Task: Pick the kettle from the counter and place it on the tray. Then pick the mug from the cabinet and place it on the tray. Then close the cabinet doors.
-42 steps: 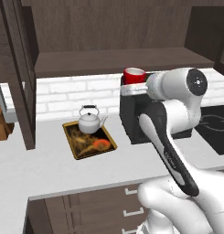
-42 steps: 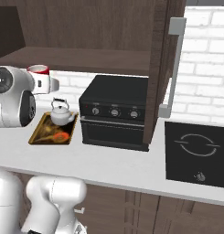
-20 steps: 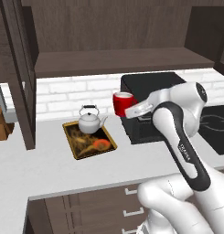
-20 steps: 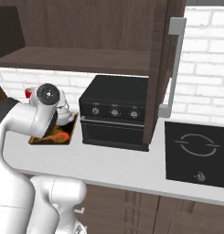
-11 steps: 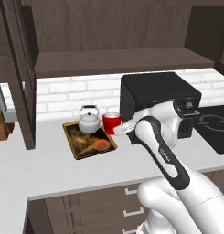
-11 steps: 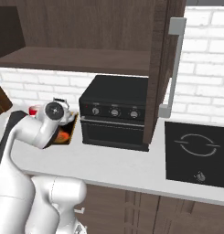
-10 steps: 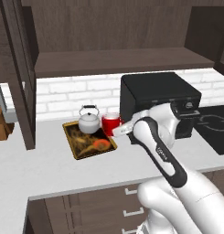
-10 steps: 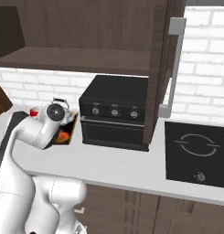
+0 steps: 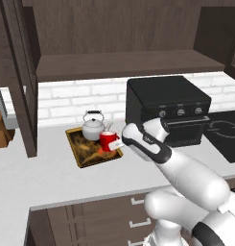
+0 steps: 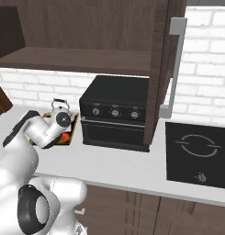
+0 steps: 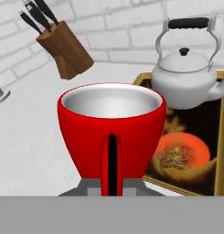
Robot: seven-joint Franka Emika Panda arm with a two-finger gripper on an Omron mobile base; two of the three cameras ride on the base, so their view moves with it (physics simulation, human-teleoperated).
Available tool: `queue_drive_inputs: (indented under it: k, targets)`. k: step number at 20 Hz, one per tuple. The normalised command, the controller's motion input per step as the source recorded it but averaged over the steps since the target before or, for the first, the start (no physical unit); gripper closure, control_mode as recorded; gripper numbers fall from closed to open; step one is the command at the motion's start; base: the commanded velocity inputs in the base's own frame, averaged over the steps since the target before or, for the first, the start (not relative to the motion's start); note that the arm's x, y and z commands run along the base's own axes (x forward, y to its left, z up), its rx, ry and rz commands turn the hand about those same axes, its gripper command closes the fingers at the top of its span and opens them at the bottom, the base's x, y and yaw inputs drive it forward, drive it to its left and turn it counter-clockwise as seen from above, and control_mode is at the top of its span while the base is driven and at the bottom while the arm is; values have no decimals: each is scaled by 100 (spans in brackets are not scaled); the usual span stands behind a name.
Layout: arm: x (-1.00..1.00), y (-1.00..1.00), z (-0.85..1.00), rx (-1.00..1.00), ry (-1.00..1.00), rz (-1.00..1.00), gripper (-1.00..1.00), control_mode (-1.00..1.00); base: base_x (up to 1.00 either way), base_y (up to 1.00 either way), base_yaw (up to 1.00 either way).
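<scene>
Red mug (image 11: 111, 130) in the foreground; kettle (image 11: 186, 77) on the tray (image 11: 221, 151) behind; knife block (image 11: 65, 55) upper left.

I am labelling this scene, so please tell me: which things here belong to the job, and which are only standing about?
Belong to the job:
- kettle, on the tray
- tray
- mug, held in the gripper
- cabinet, with the cabinet doors open
- counter

Only standing about:
- black oven
- knife block
- cooktop

mug (image 11: 111, 132): red, white inside | kettle (image 11: 186, 77): silver-white, black handle | tray (image 9: 79, 150): golden rim, orange patch
</scene>
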Motion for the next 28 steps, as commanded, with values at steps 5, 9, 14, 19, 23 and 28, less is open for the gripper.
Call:
queue_drive_inputs:
  k: [5,9,14,19,23,28]
  targets:
    - [35,6,-32,0,4,2,100,-100,0,0,0]
    - [17,0,-22,0,0,0,100,-100,0,0,0]
    - [1,4,-17,0,-6,1,100,-100,0,0,0]
    - [10,7,-1,1,-3,0,100,-100,0,0,0]
    - [29,12,-3,2,0,0,100,-100,0,0,0]
    - [12,12,-20,0,-2,0,100,-100,0,0,0]
